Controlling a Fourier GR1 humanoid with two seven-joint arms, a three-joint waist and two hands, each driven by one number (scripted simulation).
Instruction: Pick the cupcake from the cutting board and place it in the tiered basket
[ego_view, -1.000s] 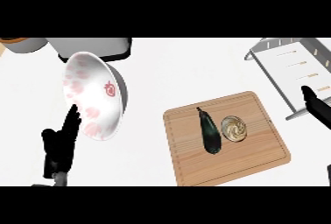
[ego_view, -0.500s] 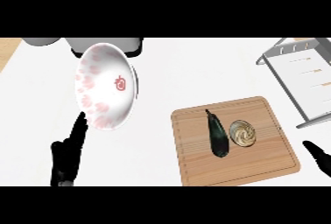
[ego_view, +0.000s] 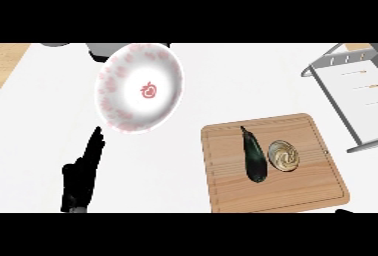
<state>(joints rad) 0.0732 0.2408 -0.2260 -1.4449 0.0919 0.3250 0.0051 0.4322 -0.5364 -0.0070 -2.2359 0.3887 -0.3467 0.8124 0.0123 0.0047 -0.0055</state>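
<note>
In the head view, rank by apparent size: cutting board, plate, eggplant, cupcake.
1. Cutting board
2. Plate, not far behind the board
3. Eggplant
4. Cupcake
Apparent size only; the steep view may distort the plate.

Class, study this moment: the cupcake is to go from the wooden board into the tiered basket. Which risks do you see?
1. The dark green eggplant lies right beside the swirl-topped cupcake on the wooden cutting board; a hand might knock or catch it.
2. The grey tiered basket is partly out of view, so placing may be misjudged.
</note>
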